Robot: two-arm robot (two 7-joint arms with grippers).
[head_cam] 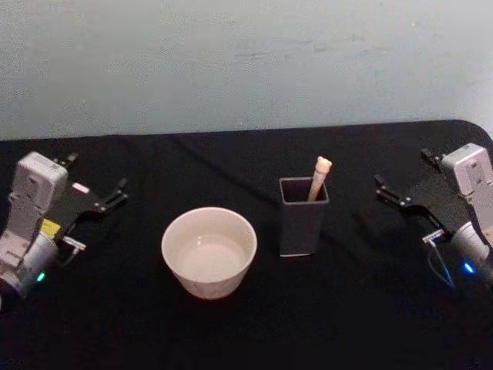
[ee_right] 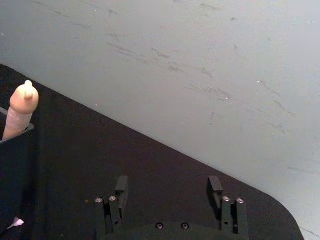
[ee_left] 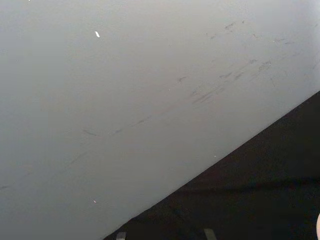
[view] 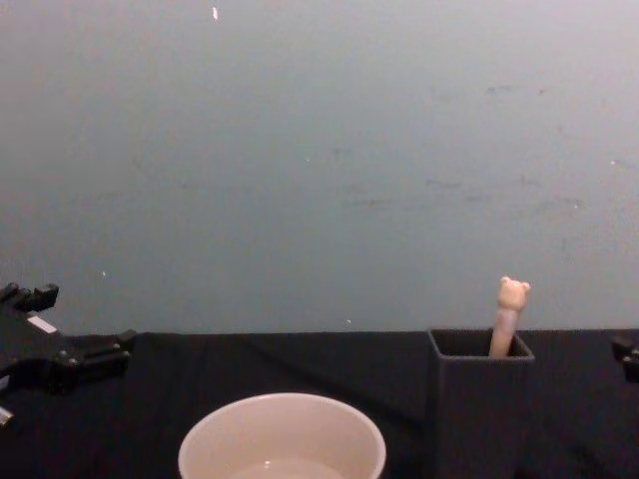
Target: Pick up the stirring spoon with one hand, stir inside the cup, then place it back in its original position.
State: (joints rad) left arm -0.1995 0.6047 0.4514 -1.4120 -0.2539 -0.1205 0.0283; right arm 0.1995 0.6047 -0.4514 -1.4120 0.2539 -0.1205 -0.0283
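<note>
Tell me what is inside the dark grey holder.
The stirring spoon stands inside the holder, with its beige bear-head handle sticking out above the rim. The holder's walls hide the spoon's bowl and the holder's bottom.

table point(head_cam: 362, 316): black cloth top, wide, with a rounded far right corner.
cup point(head_cam: 209, 252): cream-white, round, upright on the table, left of the middle.
holder point(head_cam: 303, 220): dark grey, square-sided, upright, just right of the cup, apart from it.
count: 2 things stand on the table.

Scuffed, seemingly bluish wall point(head_cam: 246, 62); black tabletop point(head_cam: 347, 324)
</note>
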